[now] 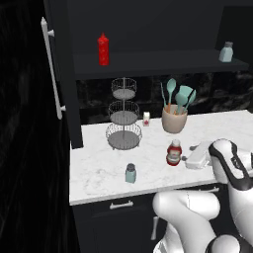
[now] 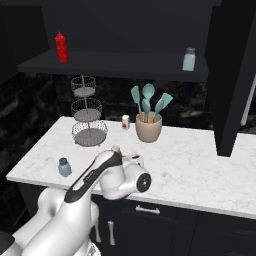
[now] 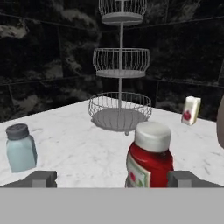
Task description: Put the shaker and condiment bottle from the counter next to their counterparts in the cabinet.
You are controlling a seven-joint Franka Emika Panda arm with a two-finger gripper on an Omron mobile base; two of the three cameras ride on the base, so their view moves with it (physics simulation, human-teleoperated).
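The condiment bottle (image 1: 173,152), squat and red with a white label and pale cap, stands on the marble counter (image 1: 99,170). My gripper (image 1: 184,159) hovers just right of it, open and holding nothing. In the hand view the condiment bottle (image 3: 148,159) stands between my spread fingertips (image 3: 41,178), nearer the right one. The small teal shaker (image 1: 130,173) sits near the counter's front edge, left of the bottle. On the cabinet shelf (image 1: 148,64) stand a slim red squeeze bottle (image 1: 103,49) at the left and a second shaker (image 1: 226,52) at the right.
A three-tier wire basket stand (image 1: 123,116) rises behind the shaker. A beige crock of teal utensils (image 1: 174,117) and a small white carton (image 1: 146,118) stand by the dark backsplash. The open cabinet door with its silver bar handle (image 1: 52,69) hangs at the left.
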